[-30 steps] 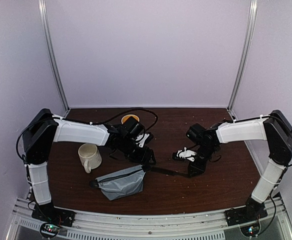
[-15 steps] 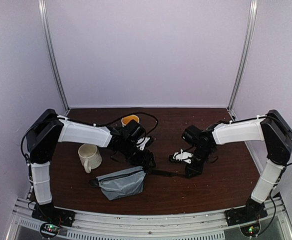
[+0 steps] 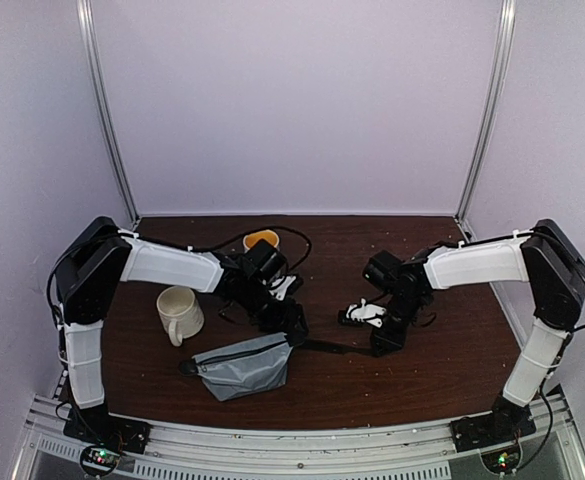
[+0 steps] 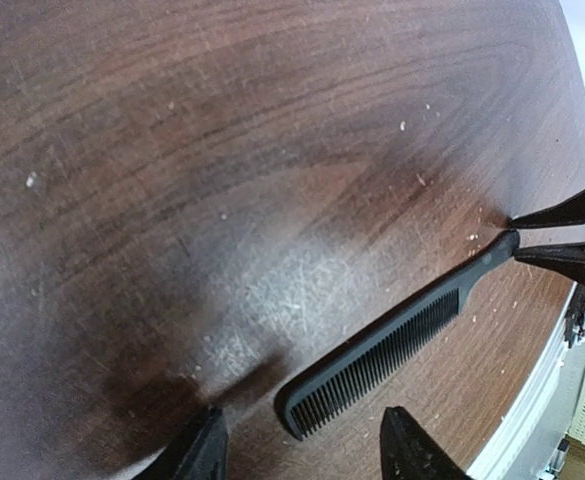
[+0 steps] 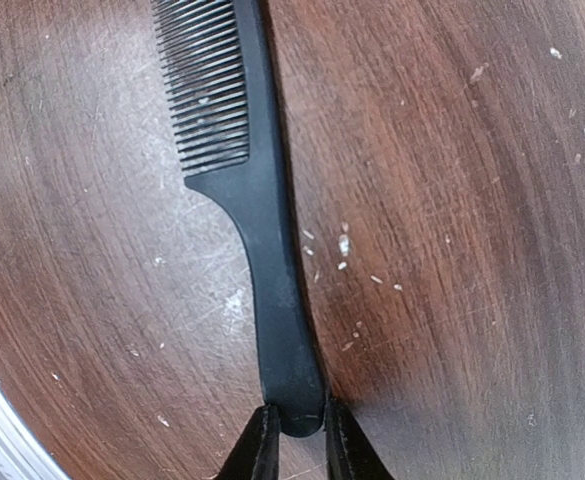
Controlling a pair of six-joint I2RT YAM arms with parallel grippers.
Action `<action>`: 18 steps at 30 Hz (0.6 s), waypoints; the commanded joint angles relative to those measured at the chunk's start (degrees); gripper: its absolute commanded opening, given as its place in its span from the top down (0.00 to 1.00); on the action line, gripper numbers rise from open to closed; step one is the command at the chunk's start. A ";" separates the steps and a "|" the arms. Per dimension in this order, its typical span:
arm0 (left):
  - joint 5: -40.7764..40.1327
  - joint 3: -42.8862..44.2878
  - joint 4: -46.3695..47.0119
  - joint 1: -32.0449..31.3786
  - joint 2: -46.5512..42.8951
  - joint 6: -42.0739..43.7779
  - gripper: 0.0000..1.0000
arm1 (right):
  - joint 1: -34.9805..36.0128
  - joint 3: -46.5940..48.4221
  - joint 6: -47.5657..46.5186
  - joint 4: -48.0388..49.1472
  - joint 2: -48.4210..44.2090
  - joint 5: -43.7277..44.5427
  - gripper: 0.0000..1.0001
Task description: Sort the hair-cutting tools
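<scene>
A long thin black comb (image 4: 392,345) lies flat on the dark wooden table (image 3: 442,370), between my two grippers. My right gripper (image 5: 294,425) is shut on the rounded end of the comb's (image 5: 262,230) handle, one fingertip touching each side. My left gripper (image 4: 307,440) stands open over the toothed end, its fingertips (image 4: 207,445) apart from the comb on both sides. From above, the comb (image 3: 337,347) runs from the left gripper (image 3: 294,322) to the right gripper (image 3: 384,345). The scissors, clipper and guard do not show.
A grey zip pouch (image 3: 242,365) lies just near-left of the left gripper. One cream mug (image 3: 179,313) stands to the left, and another mug (image 3: 260,238) with an orange inside stands at the back. The table's near edge (image 4: 532,410) runs some way in front of the comb.
The right gripper has shifted slightly left and closed onto the comb's handle end. The left gripper's jaws have narrowed a little around the toothed end.
</scene>
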 commanded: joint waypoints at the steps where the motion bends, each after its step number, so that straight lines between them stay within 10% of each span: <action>1: 2.90 -1.31 -0.92 0.21 0.33 -0.16 0.42 | 0.33 -1.98 1.80 2.30 6.21 6.06 0.83; 18: 7.14 1.55 -0.68 0.15 3.08 -1.73 0.41 | -1.43 -1.46 2.09 2.49 5.86 4.17 0.84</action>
